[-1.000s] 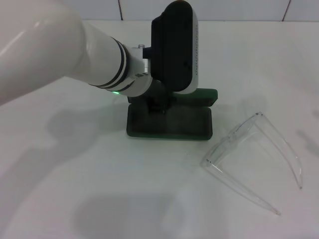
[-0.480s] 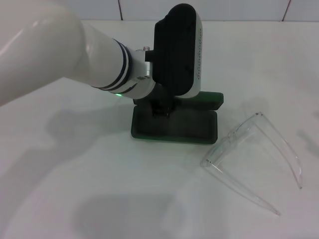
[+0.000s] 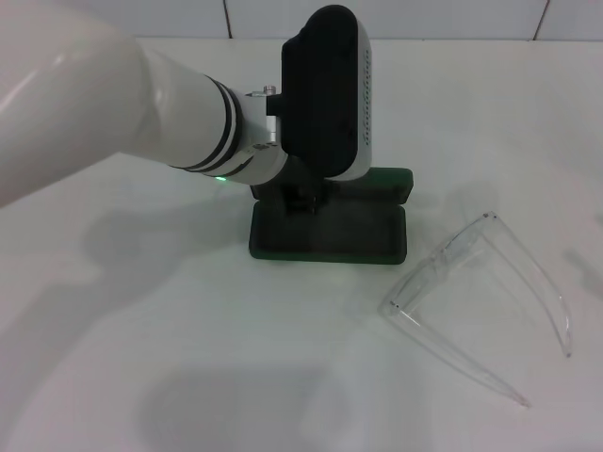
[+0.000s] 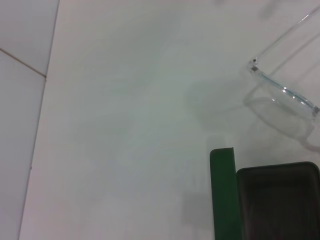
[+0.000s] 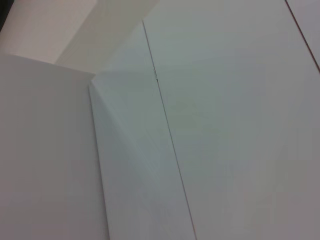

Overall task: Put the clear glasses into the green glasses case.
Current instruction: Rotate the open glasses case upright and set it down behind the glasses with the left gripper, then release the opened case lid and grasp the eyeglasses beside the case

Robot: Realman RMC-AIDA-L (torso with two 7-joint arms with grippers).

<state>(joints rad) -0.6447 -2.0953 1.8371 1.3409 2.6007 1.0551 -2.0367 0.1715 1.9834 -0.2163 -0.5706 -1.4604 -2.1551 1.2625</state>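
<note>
The dark green rectangular hard glasses case (image 3: 330,233), open on the white table, has shifted: from a second ago it moved toward the robot's right, and in the last half second it came back slightly left and away from the camera, its lid edge now level rather than skewed. The left arm's gripper (image 3: 301,196), down at the case's inner left portion beneath the black wrist housing, has moved with it, a little leftward and farther up in the head view.
</note>
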